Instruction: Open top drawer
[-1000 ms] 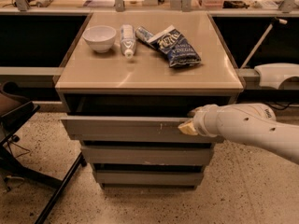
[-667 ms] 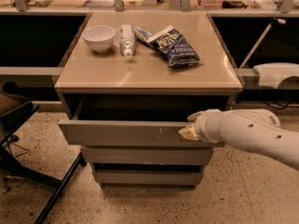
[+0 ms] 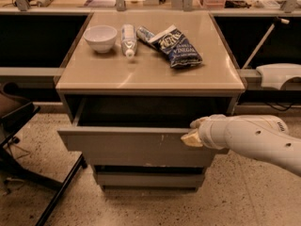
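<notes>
The top drawer (image 3: pixel 127 146) is a wide grey handleless front under the tan cabinet top, with small white scratches right of centre. It stands pulled out, with a dark gap behind its upper edge. My gripper (image 3: pixel 192 136) is at the drawer's upper right edge, at the end of my white arm (image 3: pixel 254 138) that comes in from the right. A lower grey drawer front (image 3: pixel 148 179) sits shut beneath it.
On the cabinet top (image 3: pixel 150 72) are a white bowl (image 3: pixel 100 37), a white bottle lying down (image 3: pixel 128 39) and a blue chip bag (image 3: pixel 175 46). A dark chair base (image 3: pixel 28 168) stands at the left. A white object (image 3: pixel 278 74) sits on the right ledge.
The top drawer has slid further out toward the camera, and my gripper has moved with its upper edge.
</notes>
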Action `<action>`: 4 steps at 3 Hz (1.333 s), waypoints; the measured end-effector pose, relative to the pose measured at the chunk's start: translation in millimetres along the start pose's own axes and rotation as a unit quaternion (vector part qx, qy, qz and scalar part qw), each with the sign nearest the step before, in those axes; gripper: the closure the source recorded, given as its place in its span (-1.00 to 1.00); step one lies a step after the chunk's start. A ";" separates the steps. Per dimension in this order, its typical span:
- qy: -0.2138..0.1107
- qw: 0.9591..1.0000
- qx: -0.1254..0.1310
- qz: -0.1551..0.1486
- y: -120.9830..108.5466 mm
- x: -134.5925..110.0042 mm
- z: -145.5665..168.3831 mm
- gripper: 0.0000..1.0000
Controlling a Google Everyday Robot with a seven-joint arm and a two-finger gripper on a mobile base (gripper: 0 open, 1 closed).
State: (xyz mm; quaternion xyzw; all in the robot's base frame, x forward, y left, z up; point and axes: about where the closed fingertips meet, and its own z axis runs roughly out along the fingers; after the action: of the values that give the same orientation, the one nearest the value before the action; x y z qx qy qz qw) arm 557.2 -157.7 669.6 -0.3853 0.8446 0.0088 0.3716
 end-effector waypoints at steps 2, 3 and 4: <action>0.004 1.000 -0.002 0.010 7.2 7.4 -11.3 1.00; 0.004 1.000 -0.002 0.010 7.4 6.7 -14.1 1.00; 0.008 1.000 -0.001 0.019 13.8 14.1 -21.3 1.00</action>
State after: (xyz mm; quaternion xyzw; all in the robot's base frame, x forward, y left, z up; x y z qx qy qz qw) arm 528.9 -163.4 672.4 -0.3695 0.8547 0.0138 0.3644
